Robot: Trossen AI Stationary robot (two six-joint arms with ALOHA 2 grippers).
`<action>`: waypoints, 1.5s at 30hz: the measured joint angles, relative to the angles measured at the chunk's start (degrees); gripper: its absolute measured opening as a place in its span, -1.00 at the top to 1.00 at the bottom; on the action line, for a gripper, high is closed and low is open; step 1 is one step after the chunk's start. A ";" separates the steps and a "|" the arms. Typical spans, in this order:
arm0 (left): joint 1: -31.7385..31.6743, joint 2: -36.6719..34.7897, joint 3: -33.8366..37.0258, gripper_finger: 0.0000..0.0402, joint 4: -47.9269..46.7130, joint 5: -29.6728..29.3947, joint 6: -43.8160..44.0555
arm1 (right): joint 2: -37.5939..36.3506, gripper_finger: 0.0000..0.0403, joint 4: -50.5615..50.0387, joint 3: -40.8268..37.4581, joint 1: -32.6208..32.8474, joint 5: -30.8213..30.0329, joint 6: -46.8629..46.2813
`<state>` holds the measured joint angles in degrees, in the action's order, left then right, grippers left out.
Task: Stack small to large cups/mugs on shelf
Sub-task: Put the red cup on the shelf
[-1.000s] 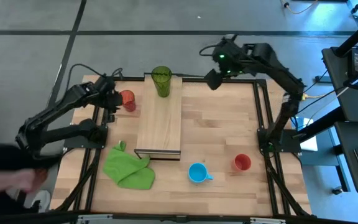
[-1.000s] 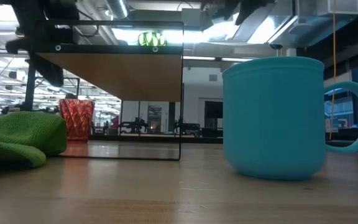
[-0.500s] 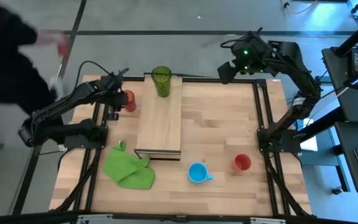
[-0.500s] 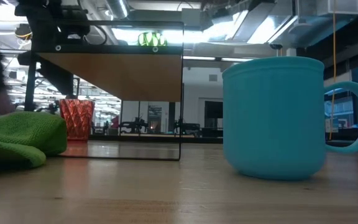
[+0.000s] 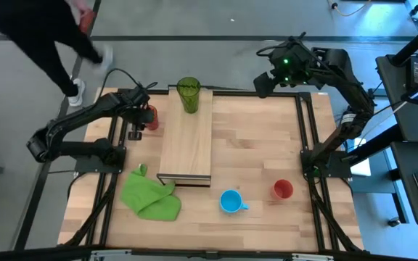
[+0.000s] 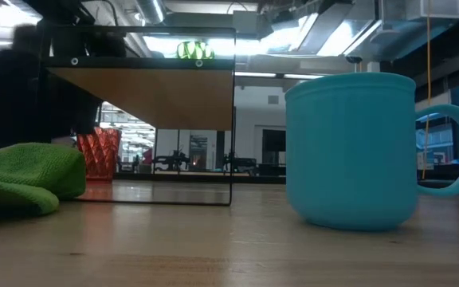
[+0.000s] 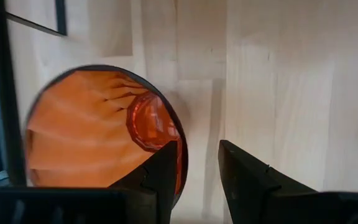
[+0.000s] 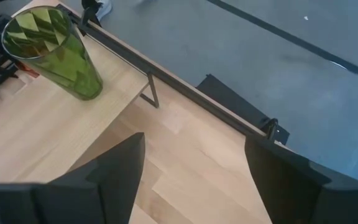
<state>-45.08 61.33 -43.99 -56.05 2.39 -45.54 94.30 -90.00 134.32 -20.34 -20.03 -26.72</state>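
The red-orange tumbler point(image 5: 149, 117) stands upright on the table left of the shelf point(image 5: 187, 148); it also shows in the low view point(image 6: 98, 153). My left gripper point(image 5: 141, 110) is open above its rim, one finger inside and one outside point(image 7: 197, 146). The green tumbler point(image 5: 189, 94) stands on the shelf's far end. The light-blue mug point(image 5: 230, 201) and the small red cup point(image 5: 283, 190) stand near the table's front edge. My right gripper point(image 5: 261, 85) is open and empty above the table's far edge point(image 8: 194, 140). My left gripper comes from above, pointing down, with one finger point(image 7: 166, 165) inside the red-orange tumbler and the other point(image 7: 241, 174) outside, astride the wall at the rim point(image 7: 183, 155). Whether a finger touches the wall, I cannot tell. The tumbler stands on the table.
A green cloth point(image 5: 151, 194) lies at the shelf's near left corner. A person point(image 5: 42, 32) walks on the floor beyond the table's far left corner. Bare tabletop point(image 5: 260, 138) lies right of the shelf.
My left gripper has moved toward the table's right edge, over the red-orange tumbler, which has stayed in place. My right gripper has moved toward the table's right and far edge, then kept still. The person has walked from the near left to the far left.
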 joint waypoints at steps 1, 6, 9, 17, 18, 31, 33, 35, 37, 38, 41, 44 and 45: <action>0.00 0.40 0.00 0.44 -0.04 -0.04 0.30 | 0.00 -0.38 0.00 0.00 0.00 0.00 0.02; 0.00 0.62 0.00 0.61 -0.03 -2.30 1.70 | 0.00 -0.38 0.00 0.00 0.00 -0.36 1.26; 0.00 0.12 0.00 0.85 -0.73 -2.29 3.44 | 0.00 -0.38 0.00 0.00 0.00 -0.50 1.47; 0.02 -0.31 -0.15 0.97 -2.46 -2.40 8.54 | 0.00 -0.38 0.00 0.00 0.00 -0.89 2.21; 0.13 -0.49 -0.63 0.97 -3.63 -2.43 9.99 | 0.00 -0.38 0.00 0.00 0.00 -0.90 2.69; 10.68 -2.84 -29.20 0.99 -30.36 -4.86 32.85 | 0.02 -0.32 -0.02 0.00 -6.53 3.83 8.48; 13.86 -2.45 -32.86 0.99 -32.46 -4.20 37.71 | 0.02 -0.32 -0.02 0.00 -8.32 4.67 9.58; 17.40 -1.84 -35.43 0.99 -32.76 -2.46 42.90 | 0.02 -0.32 0.00 0.00 -10.09 5.20 11.69; 21.33 -1.00 -37.31 0.99 -31.98 -0.42 47.29 | 0.02 -0.32 -0.02 0.00 -11.82 6.29 12.62; 23.44 -0.35 -37.87 0.99 -31.51 0.12 49.39 | 0.02 -0.32 -0.01 0.00 -12.63 7.00 13.34; 30.33 2.94 -39.26 0.99 -30.41 -0.30 53.47 | 0.02 -0.32 -0.02 0.00 -14.54 8.90 15.08; 36.38 7.49 -41.39 0.99 -29.49 -2.70 55.18 | 0.02 -0.31 -0.02 0.00 -15.43 9.98 15.47; 38.02 9.05 -42.53 0.99 -29.40 -3.70 55.38 | 0.02 -0.31 0.00 0.00 -15.58 10.66 15.69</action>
<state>-7.06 70.38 -86.52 -85.45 -1.31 9.84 94.32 -90.00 134.32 -35.91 -9.38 -11.04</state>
